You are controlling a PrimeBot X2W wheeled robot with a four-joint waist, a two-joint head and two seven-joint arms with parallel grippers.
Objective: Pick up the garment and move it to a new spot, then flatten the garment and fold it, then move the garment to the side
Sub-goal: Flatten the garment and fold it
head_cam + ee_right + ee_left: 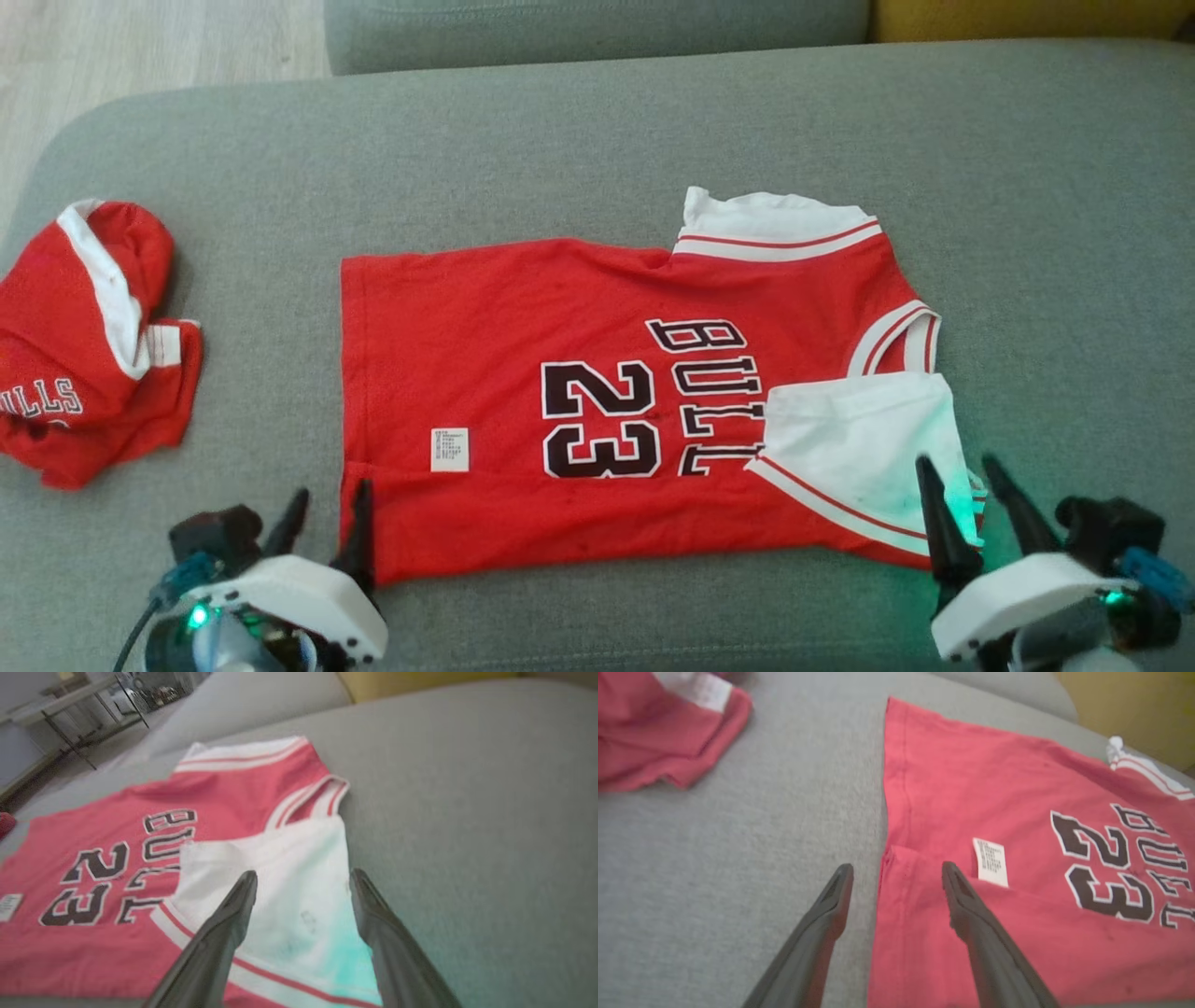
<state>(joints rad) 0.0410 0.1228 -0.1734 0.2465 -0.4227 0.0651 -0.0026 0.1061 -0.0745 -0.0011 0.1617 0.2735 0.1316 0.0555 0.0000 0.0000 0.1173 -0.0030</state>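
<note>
Grey, nubbly upholstery (597, 140) stretches wide and soft before the robot, with pale wood floor (140, 47) showing past its rounded far-left corner. A red mesh jersey (485, 336) lies spread across the middle, collar end to the robot's right, its black "23" and lettering outlined in white. The near edge is folded up into a long flat strip, just below a small white label (449, 449). A white panel (854, 425) with red striping is turned over the near right part of the chest.

The left gripper (332, 489) hangs at the jersey's near left corner, jaws spread, one dark tapered finger above the grey cloth and the other above the red strip. The right gripper (956, 459) has its jaws spread over the white panel, which its light tints green. Well apart on the left sits a second red garment (75, 317), crumpled.
</note>
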